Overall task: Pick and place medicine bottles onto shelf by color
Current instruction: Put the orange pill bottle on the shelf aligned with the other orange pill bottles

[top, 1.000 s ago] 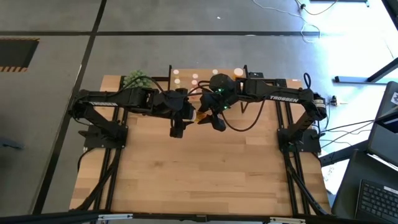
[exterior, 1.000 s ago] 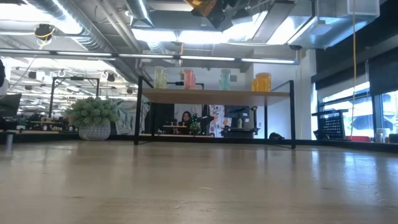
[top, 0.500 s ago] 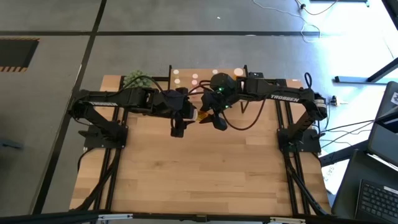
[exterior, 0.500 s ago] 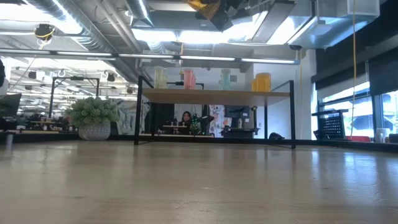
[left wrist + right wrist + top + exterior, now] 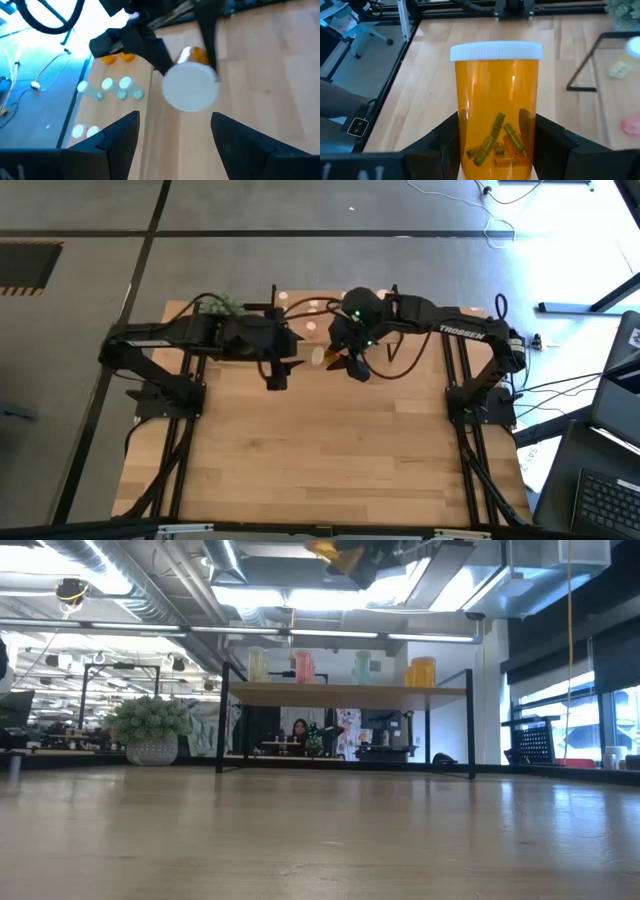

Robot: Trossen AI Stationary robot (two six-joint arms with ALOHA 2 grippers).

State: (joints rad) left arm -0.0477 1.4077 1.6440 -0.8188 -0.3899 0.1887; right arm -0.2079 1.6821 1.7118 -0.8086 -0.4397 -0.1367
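**Orange bottle held above the surface near the shelf**

The right pincer [image 5: 495, 150] is grasping an orange medicine bottle [image 5: 496, 105] with a white cap, its two dark fingers [image 5: 445, 145] pressing against the lower sides of the bottle. In the right wrist view small pieces are lying inside the bottle at its base. In the high view this bottle [image 5: 330, 357] is showing just above the centre of the frame, a little below the shelf [image 5: 330, 305], with the right pincer [image 5: 352, 365] around it.

The left pincer [image 5: 172, 132] is standing released, its fingers wide apart and holding nothing. In the high view it [image 5: 274, 378] is sitting left of centre, just beside the held bottle. The left wrist view is looking at the bottle's white cap [image 5: 191, 89] end-on.

In the low view the shelf [image 5: 345, 692] is standing at mid-frame, carrying a yellowish bottle [image 5: 257, 665], a pink one [image 5: 303, 666], a greenish one [image 5: 362, 668] and what are probably two orange ones [image 5: 421, 672] at its right end. A potted plant [image 5: 152, 728] is sitting on the surface [image 5: 320, 840] at the left of the frame.
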